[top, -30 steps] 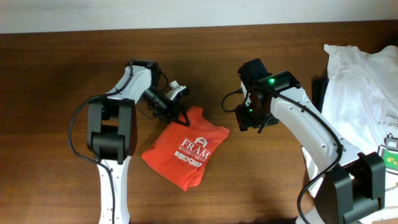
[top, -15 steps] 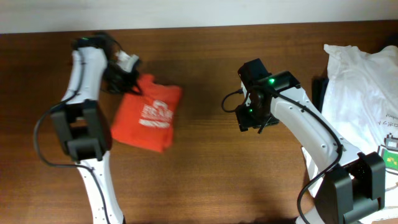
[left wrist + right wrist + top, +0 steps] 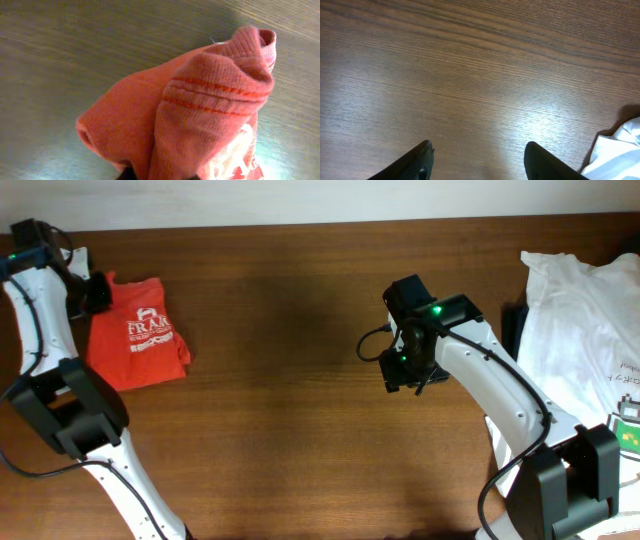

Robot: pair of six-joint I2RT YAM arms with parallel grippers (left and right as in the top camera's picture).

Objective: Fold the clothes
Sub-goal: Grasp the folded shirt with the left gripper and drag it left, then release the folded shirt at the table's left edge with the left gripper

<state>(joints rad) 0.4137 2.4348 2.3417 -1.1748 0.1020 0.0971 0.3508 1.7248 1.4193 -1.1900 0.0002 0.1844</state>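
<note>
The folded orange-red T-shirt with white "FRAM" print lies at the far left of the table. My left gripper is shut on its upper left corner. In the left wrist view the bunched orange-red T-shirt fills only part of the frame and hides the fingers. My right gripper is open and empty over bare wood at centre right; its two fingers show apart in the right wrist view. A pile of white T-shirts lies at the right edge, and its edge shows in the right wrist view.
The brown wooden table spans the view. A white item with a green and black print lies at the far right edge, next to the white pile. A dark object sits beside the white pile.
My left gripper has dragged the orange-red T-shirt from the table's middle to the far left edge. The right arm has not moved.
</note>
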